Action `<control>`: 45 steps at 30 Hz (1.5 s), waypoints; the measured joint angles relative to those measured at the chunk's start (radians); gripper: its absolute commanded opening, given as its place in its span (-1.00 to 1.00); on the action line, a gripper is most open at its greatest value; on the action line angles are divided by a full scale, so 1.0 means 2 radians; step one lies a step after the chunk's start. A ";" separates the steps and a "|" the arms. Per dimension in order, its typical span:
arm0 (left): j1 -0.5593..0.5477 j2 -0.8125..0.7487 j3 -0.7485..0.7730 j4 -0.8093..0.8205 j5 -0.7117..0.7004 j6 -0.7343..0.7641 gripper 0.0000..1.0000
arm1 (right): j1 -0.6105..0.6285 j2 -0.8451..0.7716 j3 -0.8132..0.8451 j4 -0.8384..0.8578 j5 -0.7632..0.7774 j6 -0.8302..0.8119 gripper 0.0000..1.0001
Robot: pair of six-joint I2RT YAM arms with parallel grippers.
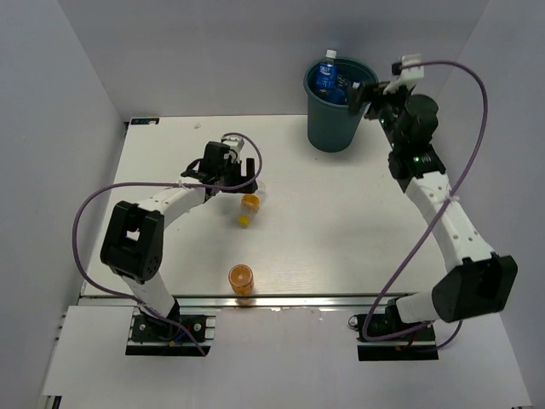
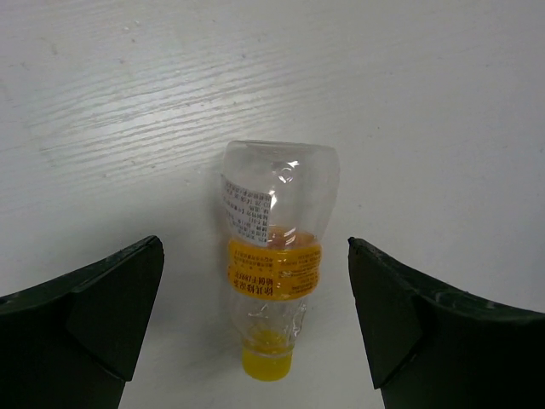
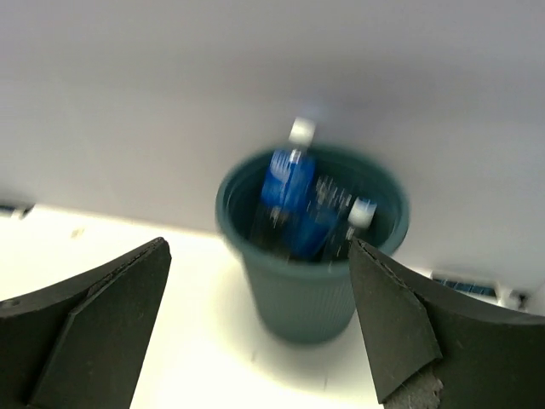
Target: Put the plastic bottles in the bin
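A clear bottle with an orange-yellow label and yellow cap (image 2: pixel 277 256) lies on the white table, below and beyond the jaws of my left gripper (image 2: pixel 255 315). That gripper is open and not touching the bottle. In the top view the bottle (image 1: pixel 249 207) lies just ahead of the left gripper (image 1: pixel 241 186). An orange bottle (image 1: pixel 241 279) lies near the table's front edge. The dark teal bin (image 1: pixel 336 119) stands at the back. Two blue-labelled bottles (image 1: pixel 326 75) stick up inside it. My right gripper (image 1: pixel 361 95) is open and empty beside the bin's right rim. The right wrist view is blurred and shows the bin (image 3: pixel 306 290).
Grey walls enclose the table on the left, back and right. The bin stands close to the back wall. A purple cable loops around each arm.
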 measured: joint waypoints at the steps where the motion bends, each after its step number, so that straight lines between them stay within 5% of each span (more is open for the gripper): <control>1: -0.001 0.009 0.004 -0.003 0.008 0.005 0.96 | 0.000 -0.019 -0.028 -0.003 -0.005 0.003 0.79; 9: -0.008 0.057 0.008 0.003 0.034 0.019 0.91 | 0.000 -0.105 -0.161 -0.031 -0.041 0.034 0.79; 12: -0.011 0.083 0.016 0.002 0.039 0.018 0.62 | 0.000 -0.140 -0.192 -0.037 -0.056 0.045 0.79; 17: -0.013 0.115 0.032 0.010 0.047 0.010 0.44 | 0.000 -0.179 -0.223 -0.037 -0.068 0.079 0.79; 19: -0.014 0.117 0.039 0.012 0.047 0.008 0.04 | 0.000 -0.195 -0.245 -0.036 -0.074 0.098 0.79; 22: -0.014 0.119 0.048 0.011 0.048 0.005 -0.25 | 0.000 -0.219 -0.288 -0.034 -0.084 0.127 0.79; 30: -0.029 0.061 0.034 0.032 0.119 0.038 -0.30 | 0.000 -0.222 -0.348 0.006 -0.167 0.187 0.79; 37: -0.131 -0.058 0.024 0.057 0.179 0.110 -0.30 | 0.013 -0.168 -0.354 0.081 -0.301 0.215 0.79; 45: -0.171 -0.062 0.022 0.059 0.194 0.134 -0.30 | 0.034 -0.156 -0.356 0.125 -0.342 0.241 0.79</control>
